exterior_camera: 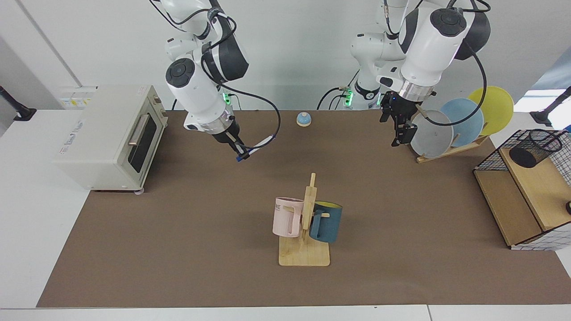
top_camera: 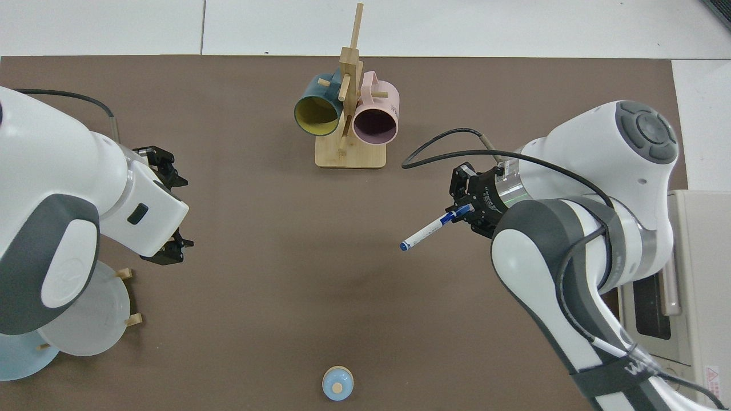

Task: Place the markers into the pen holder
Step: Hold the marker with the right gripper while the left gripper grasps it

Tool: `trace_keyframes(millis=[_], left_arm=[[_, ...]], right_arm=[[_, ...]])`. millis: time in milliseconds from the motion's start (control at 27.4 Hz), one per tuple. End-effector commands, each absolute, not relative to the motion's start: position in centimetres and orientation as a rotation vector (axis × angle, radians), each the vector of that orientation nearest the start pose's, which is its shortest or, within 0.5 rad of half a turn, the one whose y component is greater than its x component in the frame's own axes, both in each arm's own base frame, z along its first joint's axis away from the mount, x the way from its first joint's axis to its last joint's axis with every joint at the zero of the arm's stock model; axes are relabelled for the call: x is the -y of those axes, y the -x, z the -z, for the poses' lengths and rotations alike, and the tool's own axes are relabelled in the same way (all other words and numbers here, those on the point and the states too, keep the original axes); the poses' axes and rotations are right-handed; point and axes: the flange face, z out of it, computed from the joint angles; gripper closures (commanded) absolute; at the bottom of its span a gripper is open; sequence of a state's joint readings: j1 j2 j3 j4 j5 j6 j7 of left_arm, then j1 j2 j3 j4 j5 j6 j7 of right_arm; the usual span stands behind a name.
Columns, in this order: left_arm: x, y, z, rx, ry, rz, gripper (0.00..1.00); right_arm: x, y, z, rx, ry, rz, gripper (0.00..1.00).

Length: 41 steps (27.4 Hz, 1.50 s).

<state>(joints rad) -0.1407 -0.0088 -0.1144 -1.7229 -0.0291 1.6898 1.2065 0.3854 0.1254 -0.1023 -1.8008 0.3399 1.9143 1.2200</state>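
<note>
Above the brown desk (exterior_camera: 178,249), between the toaster oven (exterior_camera: 111,133) and the mug rack (exterior_camera: 305,227), the right claw (exterior_camera: 235,149) is clamped on the marker (exterior_camera: 256,147), which hangs in the air, tilted, held at its blue-capped end. Over by the plate rack (exterior_camera: 446,133), the left claw (exterior_camera: 399,131) hovers with its fingers spread and nothing between them. The pen holder (exterior_camera: 533,147) stands upright on the shelf rack (exterior_camera: 526,196) at the desk's far edge, well apart from the marker.

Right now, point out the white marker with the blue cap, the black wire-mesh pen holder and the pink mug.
white marker (top_camera: 429,230), top view, middle of its barrel.
black wire-mesh pen holder (exterior_camera: 535,149), facing view, its mesh wall.
pink mug (exterior_camera: 285,217), facing view, its side.
</note>
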Motion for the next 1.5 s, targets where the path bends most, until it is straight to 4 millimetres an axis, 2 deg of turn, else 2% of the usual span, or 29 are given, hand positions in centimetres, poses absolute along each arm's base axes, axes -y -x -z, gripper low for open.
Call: trace_keyframes(millis=[0,146,329,402,475,621,695,950,1279,1462], left_arm=[[18.5,-50.5,-59.4,-2.032,2.453,-0.084,0.00],[21.1,-49.0,-59.7,-1.963,2.485,-0.083,0.00],[22.1,-49.8,-58.1,-1.944,2.511,-0.031,0.00],[23.4,-49.5,-57.5,-1.969,2.511,0.022,0.00],[24.3,-48.8,-56.9,-1.990,2.546,0.049,0.00],[24.9,-47.8,-55.7,-2.024,2.614,0.070,0.00],[25.2,-47.2,-55.3,-2.034,2.619,0.089,0.00],[27.1,-43.8,-54.6,-2.074,2.733,0.190,0.00],[28.5,-42.6,-55.9,-2.081,2.754,0.246,0.00],[30.7,-41.8,-56.3,-2.052,2.750,0.320,0.01]], right_arm=[[-20.9,-55.7,-49.4,-1.566,2.398,-0.378,1.00],[-25.0,-54.2,-49.6,-1.644,2.361,-0.398,1.00],[-27.9,-52.7,-49.8,-1.716,2.329,-0.422,1.00],[-28.9,-51.9,-50.7,-1.693,2.341,-0.408,1.00],[-28.8,-51.4,-51.8,-1.680,2.340,-0.403,1.00],[-27.4,-50.7,-54.6,-1.658,2.309,-0.392,1.00],[-27.0,-50.3,-55.4,-1.647,2.315,-0.400,1.00],[-27.0,-50.2,-55.6,-1.644,2.316,-0.400,1.00],[-27.5,-50.1,-55.7,-1.637,2.279,-0.419,1.00],[-28.1,-49.9,-55.6,-1.632,2.275,-0.412,1.00]])
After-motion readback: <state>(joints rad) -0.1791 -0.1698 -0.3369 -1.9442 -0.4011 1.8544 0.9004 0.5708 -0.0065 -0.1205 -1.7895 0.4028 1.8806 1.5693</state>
